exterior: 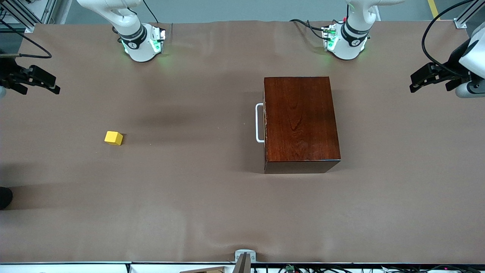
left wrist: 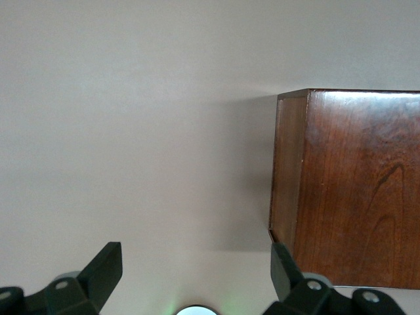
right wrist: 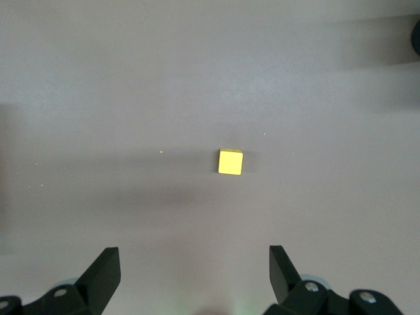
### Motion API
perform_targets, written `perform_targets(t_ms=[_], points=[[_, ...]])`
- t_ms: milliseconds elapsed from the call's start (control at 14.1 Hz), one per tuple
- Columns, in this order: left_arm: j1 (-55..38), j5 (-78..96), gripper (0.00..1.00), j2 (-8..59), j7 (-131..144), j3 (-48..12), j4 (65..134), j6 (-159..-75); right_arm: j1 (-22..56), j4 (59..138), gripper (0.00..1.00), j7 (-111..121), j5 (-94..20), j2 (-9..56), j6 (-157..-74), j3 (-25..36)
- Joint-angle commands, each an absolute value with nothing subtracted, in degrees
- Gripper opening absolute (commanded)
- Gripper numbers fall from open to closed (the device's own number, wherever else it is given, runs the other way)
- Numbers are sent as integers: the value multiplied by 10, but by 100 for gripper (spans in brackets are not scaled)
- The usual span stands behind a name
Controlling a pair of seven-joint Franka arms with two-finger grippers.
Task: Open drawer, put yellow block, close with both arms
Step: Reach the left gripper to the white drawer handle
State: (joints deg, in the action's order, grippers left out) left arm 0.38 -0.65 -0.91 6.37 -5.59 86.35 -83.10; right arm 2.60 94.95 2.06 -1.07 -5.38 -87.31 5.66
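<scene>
Drawer (exterior: 264, 123) sits fully shut inside the dark reddish-brown wooden box (exterior: 300, 121), so nothing of its inside shows; only the white bar handle (exterior: 259, 123) stands out from the box face that looks toward the right arm's end of the table (exterior: 197, 204). The box rests toward the left arm's end, nearer the edge where the arm bases stand than the edge by the front camera. The yellow block (exterior: 113, 138) lies alone on the bare cloth toward the right arm's end, well apart from the box. The left gripper (exterior: 426, 77) hangs over the table's edge at the left arm's end, fingers spread wide and holding nothing. The right gripper (exterior: 36, 80) hangs over the table edge at the right arm's end, fingers likewise apart and empty.
</scene>
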Motion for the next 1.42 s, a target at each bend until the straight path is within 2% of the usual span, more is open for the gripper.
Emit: perform_targets(t_ms=[0,355,638,780,993,1277,1348], points=[[7,-18,100,-5,66,-63,850,-818,18,951,100,19,-6,-57,-872,52],[-18,-17,100,17,77,-86,826,-818,18,951,100,19,-6,-57,-872,52],[-103,-49,100,54,133,-113,795,-818,18,951,100,19,-6,-57,-872,52],[-171,-50,100,96,221,-113,767,-820,18,951,100,19,-6,-57,-872,52],[-276,-69,100,194,320,-103,704,-844,18,951,100,19,-6,-57,-872,53],[-373,-82,100,292,457,-98,675,-949,18,951,100,19,-7,-57,-872,53],[-401,-88,100,315,491,-80,672,-972,18,951,100,19,-7,-57,-872,53]])
